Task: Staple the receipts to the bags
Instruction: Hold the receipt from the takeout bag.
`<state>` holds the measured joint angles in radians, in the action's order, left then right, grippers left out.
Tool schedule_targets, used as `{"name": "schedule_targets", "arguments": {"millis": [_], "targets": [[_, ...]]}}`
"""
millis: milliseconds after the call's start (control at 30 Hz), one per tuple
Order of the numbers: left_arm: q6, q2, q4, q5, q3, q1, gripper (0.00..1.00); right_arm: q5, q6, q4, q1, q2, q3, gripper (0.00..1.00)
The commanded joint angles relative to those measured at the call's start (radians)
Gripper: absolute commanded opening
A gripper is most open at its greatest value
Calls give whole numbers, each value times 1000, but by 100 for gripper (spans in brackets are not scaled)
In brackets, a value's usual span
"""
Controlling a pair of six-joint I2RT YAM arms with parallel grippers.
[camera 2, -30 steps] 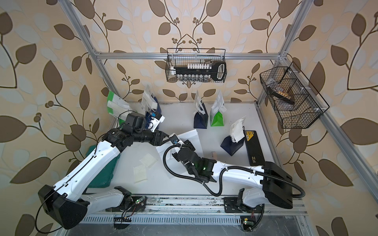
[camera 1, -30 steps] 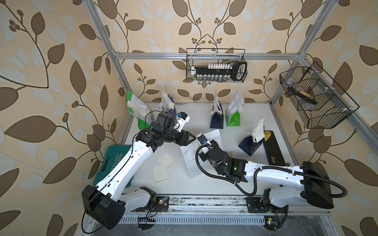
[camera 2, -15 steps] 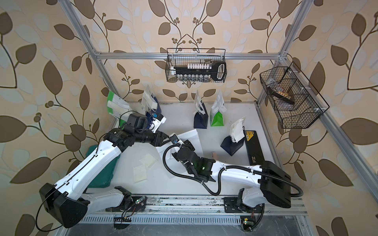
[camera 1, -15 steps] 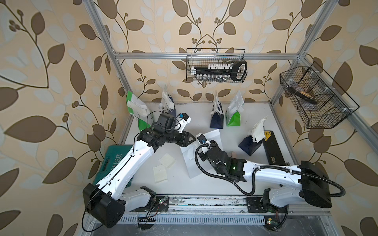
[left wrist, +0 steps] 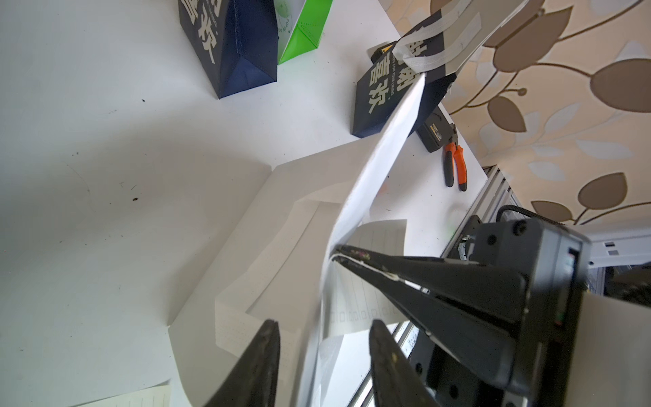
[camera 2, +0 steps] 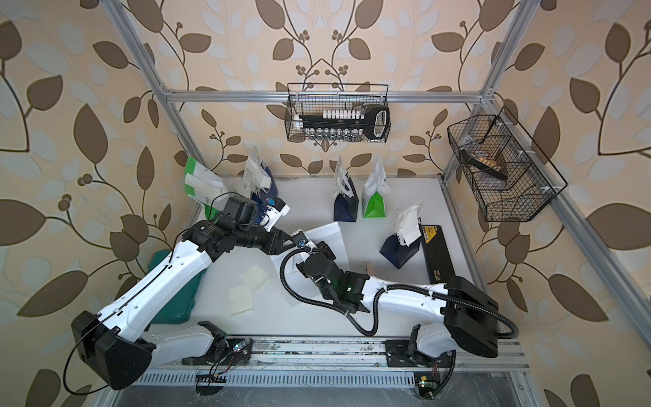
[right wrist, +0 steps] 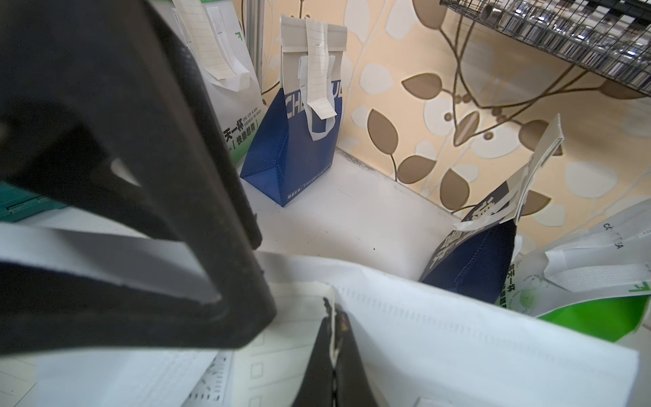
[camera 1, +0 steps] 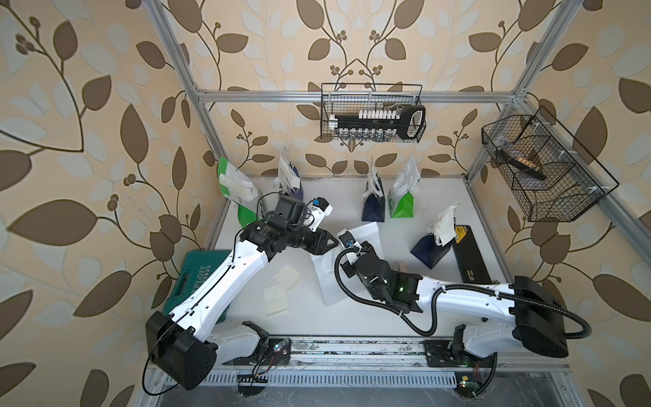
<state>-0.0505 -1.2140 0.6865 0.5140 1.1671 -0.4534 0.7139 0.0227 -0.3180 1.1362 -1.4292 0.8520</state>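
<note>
Hardly anything has moved since the earlier frames: both arms meet over the white bag point(camera 1: 329, 292) as before. It is held up by its top edge over mid-surface point(camera 1: 317, 211), between the two arms, with its upper layer lifted off the lower one.

The right pincer point(left wrist: 340, 253) is closed tight on that raised lip. It seems to pinch a receipt point(left wrist: 382, 239) along with it, though the pinch is too thin to be sure.

The left pincer point(left wrist: 322, 322) is partly wide, with one finger on each side of the same raised sheet, and neither finger presses on it.

Two loose receipts point(camera 1: 288, 277) lie flat on the surface just beside the white bag, on the left arm's side.

The other bags point(camera 1: 372, 208) stand along the back and the right of the surface. Among them, a blue bag point(right wrist: 299, 141) at the back has a slip hanging from its top.
</note>
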Motion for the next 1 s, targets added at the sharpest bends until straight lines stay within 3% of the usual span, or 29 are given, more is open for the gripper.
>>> {"name": "schedule_targets", "arguments": {"millis": [0,500,800,833,900,967], "targets": [[21,-2,4,-12,27,-11,42,-7,-10,-23,-6,-8,35,0],[21,-2,4,-14,28,-13,30,-15,-25,-35,-6,-27,47,0],[24,3,2,-22,29,-18,0,-13,-51,-35,-7,-22,40,0],[26,6,4,-27,29,-18,0,-8,-56,-32,-8,-18,38,2],[26,15,-3,-41,26,-19,0,-11,-82,-9,-10,5,28,26],[29,25,-6,-45,22,-20,0,-18,-113,27,-11,51,14,41]]}}
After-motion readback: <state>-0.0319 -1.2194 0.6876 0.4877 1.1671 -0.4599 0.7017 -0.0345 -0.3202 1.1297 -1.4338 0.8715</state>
